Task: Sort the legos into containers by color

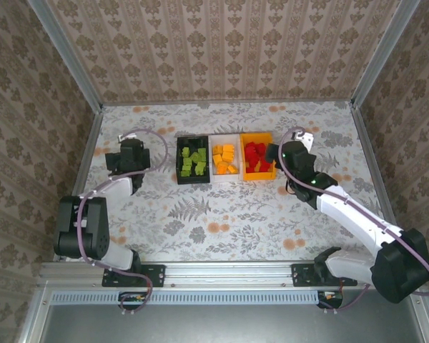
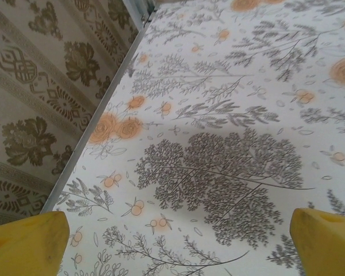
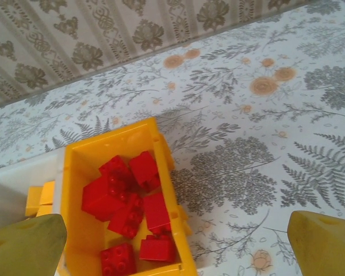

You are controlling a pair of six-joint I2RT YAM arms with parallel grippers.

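While red legos [image 3: 112, 198] occupy the orange-yellow bin [image 3: 80, 167], left gripper [image 2: 175, 244] and right gripper [image 3: 175, 244] (both empty) gape wide

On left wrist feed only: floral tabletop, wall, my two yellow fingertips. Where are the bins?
Observer: Three in a row mid-table, left to right: black bin, white bin, orange-yellow bin.
Operator: What's in them?
Observer: One colour each: green legos in the black, orange legos in the white, red legos in the orange-yellow.
Operator: Right hand?
Observer: The right hand is open and empty, hovering by the orange-yellow bin's right side.
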